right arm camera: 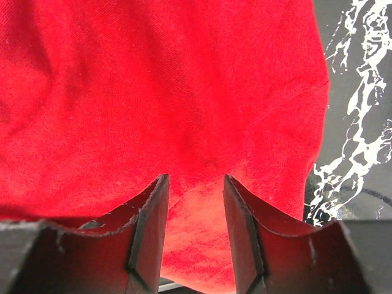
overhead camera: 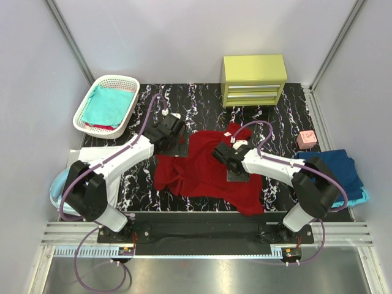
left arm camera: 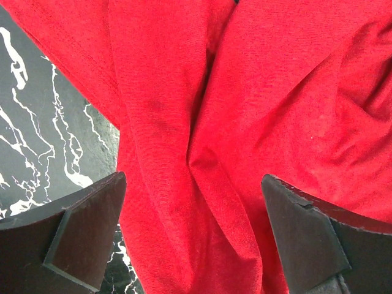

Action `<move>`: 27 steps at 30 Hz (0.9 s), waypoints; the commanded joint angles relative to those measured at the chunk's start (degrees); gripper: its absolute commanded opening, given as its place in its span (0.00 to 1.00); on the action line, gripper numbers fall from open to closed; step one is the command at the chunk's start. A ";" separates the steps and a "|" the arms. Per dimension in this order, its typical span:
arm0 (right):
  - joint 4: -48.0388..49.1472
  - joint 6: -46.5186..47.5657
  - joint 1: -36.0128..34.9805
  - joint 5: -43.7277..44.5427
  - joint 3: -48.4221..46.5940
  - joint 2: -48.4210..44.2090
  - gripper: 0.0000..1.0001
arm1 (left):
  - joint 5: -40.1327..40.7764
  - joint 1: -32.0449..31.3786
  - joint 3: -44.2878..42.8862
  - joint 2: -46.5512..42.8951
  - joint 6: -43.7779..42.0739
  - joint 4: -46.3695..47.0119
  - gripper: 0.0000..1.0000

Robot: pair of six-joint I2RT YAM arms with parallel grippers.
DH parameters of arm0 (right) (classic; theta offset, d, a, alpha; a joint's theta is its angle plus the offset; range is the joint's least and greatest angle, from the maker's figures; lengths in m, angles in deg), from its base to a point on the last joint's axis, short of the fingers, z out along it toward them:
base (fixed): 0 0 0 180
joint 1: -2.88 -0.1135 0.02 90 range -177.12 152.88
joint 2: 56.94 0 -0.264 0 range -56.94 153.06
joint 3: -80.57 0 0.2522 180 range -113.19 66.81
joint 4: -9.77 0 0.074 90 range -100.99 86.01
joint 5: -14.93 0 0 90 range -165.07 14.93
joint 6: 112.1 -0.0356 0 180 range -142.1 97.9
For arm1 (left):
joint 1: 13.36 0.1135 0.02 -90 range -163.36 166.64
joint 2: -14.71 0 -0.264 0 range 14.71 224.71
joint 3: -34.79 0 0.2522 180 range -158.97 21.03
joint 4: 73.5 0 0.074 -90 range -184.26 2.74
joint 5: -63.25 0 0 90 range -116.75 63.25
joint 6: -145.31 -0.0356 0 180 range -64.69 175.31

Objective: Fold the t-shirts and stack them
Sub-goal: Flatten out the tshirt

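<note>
None of the folding is finished, as far as the views show. The dark red t-shirt (overhead camera: 202, 168) lies rumpled and spread in the middle of the table (overhead camera: 202, 101), with no clean fold in it. Both arms reach over it. The left hand (left arm camera: 191, 184) is spread wide above the cloth near the shirt's far left edge, with nothing between its fingers. The right hand (right arm camera: 195, 179) is narrowed to a slim gap over the shirt's middle, and red cloth shows in that gap — I cannot tell whether it is pinched.

By count, one red shirt is on the table and one teal t-shirt (overhead camera: 109, 105) with a red one under it is in the white basket (overhead camera: 81, 113). One navy t-shirt (overhead camera: 334, 165) sits at the right edge on a pale blue layer, which I judge to be the start of a stack. One light blue t-shirt (overhead camera: 56, 187) is at the left edge — partly hidden by the left arm. What is left, by my reading, is to fold the red shirt, stack it, and then do the basket shirts.
</note>
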State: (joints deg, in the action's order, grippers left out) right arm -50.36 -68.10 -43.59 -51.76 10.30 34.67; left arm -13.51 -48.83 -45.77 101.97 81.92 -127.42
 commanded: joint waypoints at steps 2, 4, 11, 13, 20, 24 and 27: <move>-2.14 -3.66 0.16 4.28 0.52 0.32 0.48 | -0.14 -0.13 0.80 -2.71 0.20 1.58 0.99; -2.67 -4.80 0.25 4.38 1.05 0.32 0.48 | -0.14 -0.13 0.97 -2.62 0.20 1.58 0.99; -4.34 -7.09 0.51 4.46 1.58 2.51 0.47 | -0.40 -0.13 1.24 -2.54 0.20 1.58 0.99; -4.43 -7.26 0.51 4.38 1.40 2.78 0.46 | -0.40 -0.13 1.24 -2.45 0.11 1.67 0.99; -4.17 -7.00 0.51 4.03 0.79 4.54 0.35 | -0.49 -0.13 1.50 -2.62 -0.07 1.58 0.99; -3.90 -7.18 0.51 3.76 1.23 5.15 0.29 | -0.40 -0.13 1.85 -2.71 -0.16 1.58 0.99; -3.73 -7.44 0.60 3.41 1.58 5.77 0.20 | -0.40 -0.13 2.12 -2.71 -0.16 1.58 0.99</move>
State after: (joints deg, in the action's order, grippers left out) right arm -53.37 -73.83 -43.44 -50.08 11.74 38.87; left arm -13.51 -48.80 -44.09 101.47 81.90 -127.40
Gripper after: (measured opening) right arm 0.263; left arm 0.987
